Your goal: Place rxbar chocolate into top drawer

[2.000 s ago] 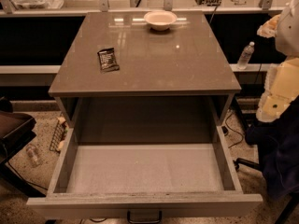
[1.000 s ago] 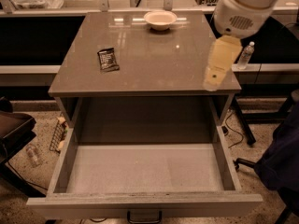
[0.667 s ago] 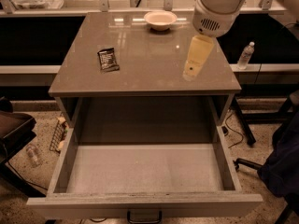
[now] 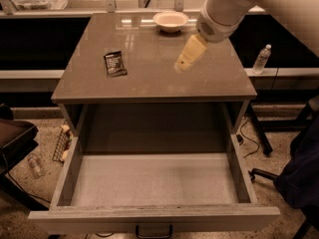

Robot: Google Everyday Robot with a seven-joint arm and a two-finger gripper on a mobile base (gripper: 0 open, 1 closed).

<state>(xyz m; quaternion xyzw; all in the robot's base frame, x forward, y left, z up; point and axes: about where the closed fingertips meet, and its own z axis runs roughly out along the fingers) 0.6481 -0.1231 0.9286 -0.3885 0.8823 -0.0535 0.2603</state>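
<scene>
Gripper: the pale yellow gripper [image 4: 182, 63] hangs over the right-centre of the counter top, tip angled down and to the left, holding nothing; whether it is open or closed cannot be told.
Arm: the bulky white arm [image 4: 224, 14] enters from the upper right corner and slopes down to the gripper.
Rxbar chocolate: the rxbar chocolate [image 4: 115, 63] lies flat in its black wrapper on the left half of the counter top, well apart from the gripper and outside the drawer.
White bowl: a white bowl [image 4: 170, 21] sits near the back edge of the counter top, behind the gripper.
Counter top: a glossy grey-brown counter top [image 4: 149, 81] carries both the bar and the bowl.
Top drawer: the top drawer [image 4: 69, 171] is pulled fully out below the counter top, its flat floor bare, with a dark handle [image 4: 153, 230] on the front panel.
Surroundings: a clear water bottle [image 4: 261, 59] stands to the right of the cabinet.
</scene>
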